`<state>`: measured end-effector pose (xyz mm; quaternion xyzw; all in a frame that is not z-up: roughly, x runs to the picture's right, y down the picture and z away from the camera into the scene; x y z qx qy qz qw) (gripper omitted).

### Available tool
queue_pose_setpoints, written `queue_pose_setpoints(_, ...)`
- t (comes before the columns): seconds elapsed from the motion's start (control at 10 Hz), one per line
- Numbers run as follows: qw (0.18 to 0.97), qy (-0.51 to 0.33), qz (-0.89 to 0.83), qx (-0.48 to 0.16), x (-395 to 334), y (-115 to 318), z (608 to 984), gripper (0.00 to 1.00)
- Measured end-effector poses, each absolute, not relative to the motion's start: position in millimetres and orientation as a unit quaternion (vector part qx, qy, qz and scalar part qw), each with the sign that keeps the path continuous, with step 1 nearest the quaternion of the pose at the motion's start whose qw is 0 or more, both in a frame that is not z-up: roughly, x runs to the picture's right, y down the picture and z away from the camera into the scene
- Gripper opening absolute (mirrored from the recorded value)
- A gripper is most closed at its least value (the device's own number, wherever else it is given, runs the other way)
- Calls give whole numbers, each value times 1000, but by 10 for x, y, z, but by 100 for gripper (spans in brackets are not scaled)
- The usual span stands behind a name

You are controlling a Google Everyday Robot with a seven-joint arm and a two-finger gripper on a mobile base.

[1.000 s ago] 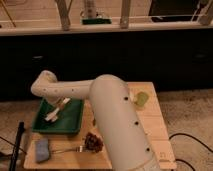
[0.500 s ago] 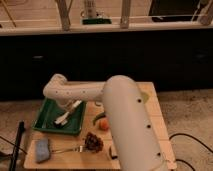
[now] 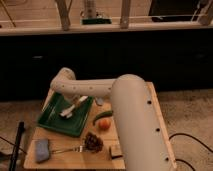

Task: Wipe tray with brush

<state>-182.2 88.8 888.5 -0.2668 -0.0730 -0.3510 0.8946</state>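
Brush (image 3: 74, 108) now further right in green tray (image 3: 54, 119), claw (image 3: 85, 98) over tray, grip unclear

Arm's white elbow link has swung right across the wooden table (image 3: 35, 162) since 1.0 s ago and now fills the right half of the view. It now hides the small yellow-green cup seen earlier at the far right edge. Gripper sits higher and farther right over the large shallow green plastic tray (image 3: 52, 120). Slim white-handled dish brush (image 3: 74, 106) lies angled farther right in the tray than before.
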Motion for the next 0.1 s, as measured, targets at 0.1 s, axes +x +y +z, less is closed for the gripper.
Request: queue_pose_setpoints(0.1,895,-73,-354,-262,-1897,841,8891,0)
